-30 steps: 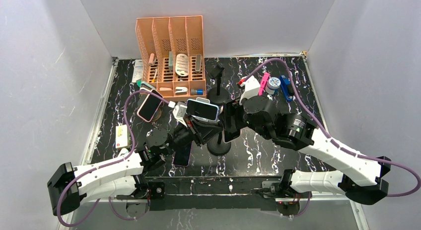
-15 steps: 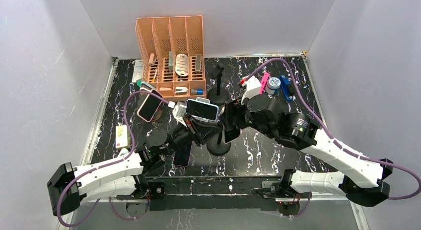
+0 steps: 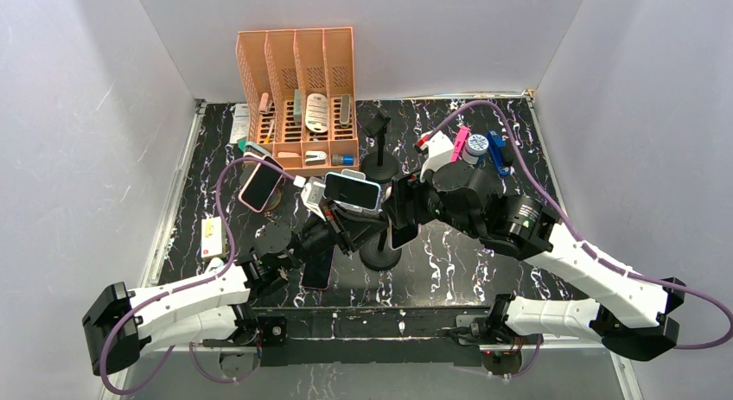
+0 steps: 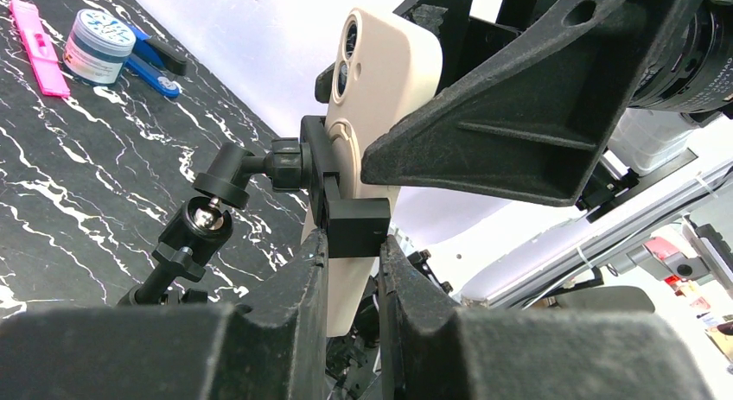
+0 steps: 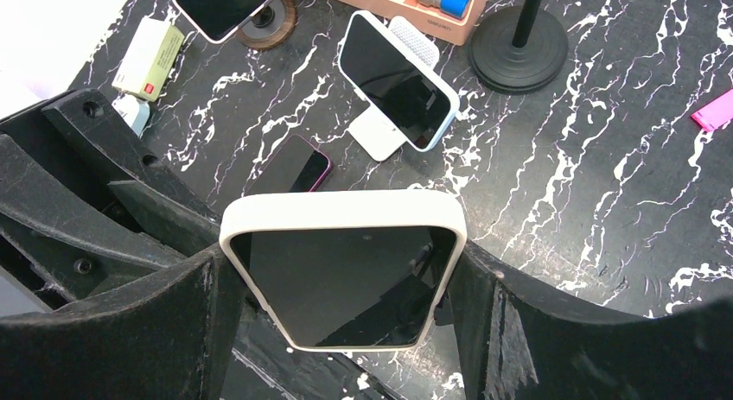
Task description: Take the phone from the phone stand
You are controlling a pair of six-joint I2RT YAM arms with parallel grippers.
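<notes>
Veins of white run across the black surface (image 3: 471,266), which plain pale walls (image 3: 78,115) box in on three sides, as your two arms meet at its centre. Your left gripper (image 4: 353,255) has its jaws clenched on the black clamp block of the phone stand (image 4: 290,162), one finger on each side of it. The phone (image 5: 341,244), in a cream case, sits upright in that clamp, its twin lenses facing your left wrist camera and its dark screen facing your right one. Your right gripper (image 5: 341,283) straddles it with jaws spread wide and pressed to both long edges of the case, grasping the phone while it sits in the stand. Elsewhere on the surface, a blue-cased phone (image 5: 398,80) leans on a white stand (image 5: 378,141). A dark phone (image 5: 291,165) lies flat nearby, and a pink-cased phone (image 3: 259,186) rests tilted on a round wooden puck (image 5: 270,24). An orange file organizer (image 3: 296,89) stands against the back wall, with a second black stand (image 3: 379,158) just beside it. A small white box (image 3: 213,237) lies near the left edge. A pink strip (image 4: 39,46), a round jar (image 4: 98,47) and a blue clip (image 4: 156,61) lie together toward the far right.
</notes>
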